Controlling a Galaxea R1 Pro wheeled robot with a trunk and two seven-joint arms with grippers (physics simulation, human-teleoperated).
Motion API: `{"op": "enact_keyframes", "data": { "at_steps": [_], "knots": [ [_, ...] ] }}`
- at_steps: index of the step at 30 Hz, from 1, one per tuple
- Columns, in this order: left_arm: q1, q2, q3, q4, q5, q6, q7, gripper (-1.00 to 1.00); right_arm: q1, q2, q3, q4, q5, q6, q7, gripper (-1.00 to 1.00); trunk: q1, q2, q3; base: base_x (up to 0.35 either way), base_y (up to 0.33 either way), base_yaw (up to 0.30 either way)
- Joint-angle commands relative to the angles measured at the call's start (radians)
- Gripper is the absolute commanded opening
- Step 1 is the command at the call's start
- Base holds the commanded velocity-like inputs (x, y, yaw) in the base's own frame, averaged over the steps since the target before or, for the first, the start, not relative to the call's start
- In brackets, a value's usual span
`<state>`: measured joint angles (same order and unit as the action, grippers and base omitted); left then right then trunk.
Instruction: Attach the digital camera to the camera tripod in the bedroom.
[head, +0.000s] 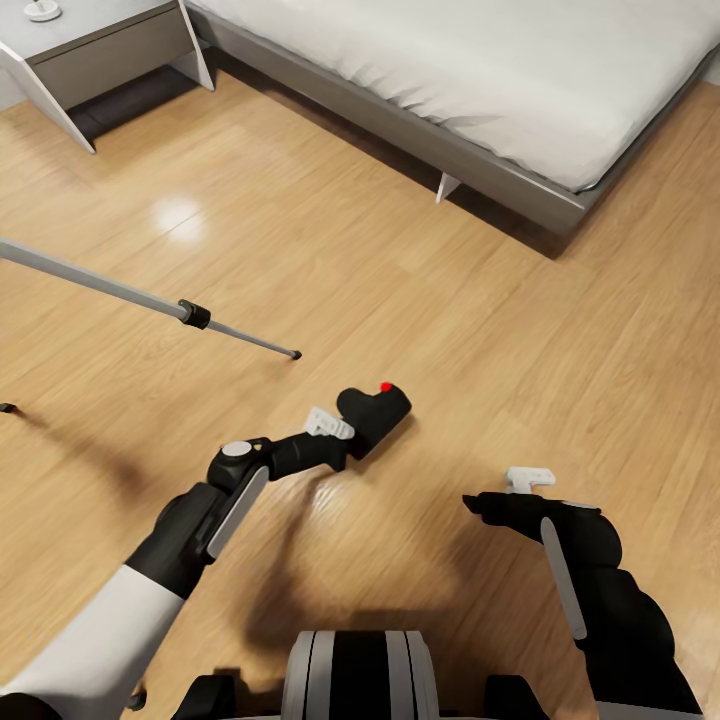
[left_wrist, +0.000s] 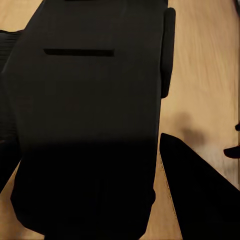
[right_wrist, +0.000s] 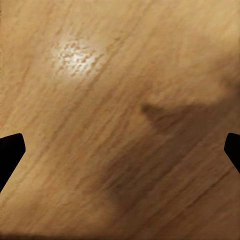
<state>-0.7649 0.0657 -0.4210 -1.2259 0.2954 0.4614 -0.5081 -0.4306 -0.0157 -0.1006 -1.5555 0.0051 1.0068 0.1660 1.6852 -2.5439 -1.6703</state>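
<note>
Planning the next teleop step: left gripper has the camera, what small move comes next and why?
Probably turn the base left toward the camera tripod. The left gripper is shut on the digital camera, held above the wood floor, while just one tripod leg and a foot show at the head view's left edge, its head plate out of sight. The right gripper is open.

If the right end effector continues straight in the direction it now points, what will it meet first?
Most likely the wood floor. The right wrist view, looking along the open right end effector, shows bare floorboards with a shadow and nothing between the fingertips. How far away the floor lies is unclear from the pictures.
</note>
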Motion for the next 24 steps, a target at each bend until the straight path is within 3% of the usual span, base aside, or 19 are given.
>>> {"op": "enact_keyframes", "data": {
  "at_steps": [1, 13, 20, 24],
  "knots": [
    [-0.001, -0.005, -0.001, -0.001, 0.011, 0.010, 0.008, -1.00, 0.000, 0.000, -0.001, -0.001, 0.001, 0.004, 0.004, 1.00, 0.000, 0.000, -0.001, 0.000, 0.000, 0.000],
    [0.005, -0.101, -0.017, -0.005, 0.017, -0.005, 0.219, -1.00, 0.000, -0.001, -0.001, 0.000, 0.001, 0.004, 0.004, 1.00, 0.000, 0.000, -0.001, 0.000, 0.000, 0.000],
    [0.013, -0.135, -0.018, 0.006, 0.031, -0.107, 0.297, -1.00, 0.000, -0.001, -0.001, 0.000, 0.001, 0.004, 0.004, 1.00, 0.000, 0.000, -0.001, 0.000, 0.000, 0.000],
    [0.014, -0.153, -0.019, 0.014, 0.051, -0.095, 0.362, -1.00, 0.000, 0.000, 0.000, 0.000, 0.001, 0.005, 0.004, 1.00, 0.000, 0.000, -0.001, 0.000, 0.000, 0.000]
  ]
}}
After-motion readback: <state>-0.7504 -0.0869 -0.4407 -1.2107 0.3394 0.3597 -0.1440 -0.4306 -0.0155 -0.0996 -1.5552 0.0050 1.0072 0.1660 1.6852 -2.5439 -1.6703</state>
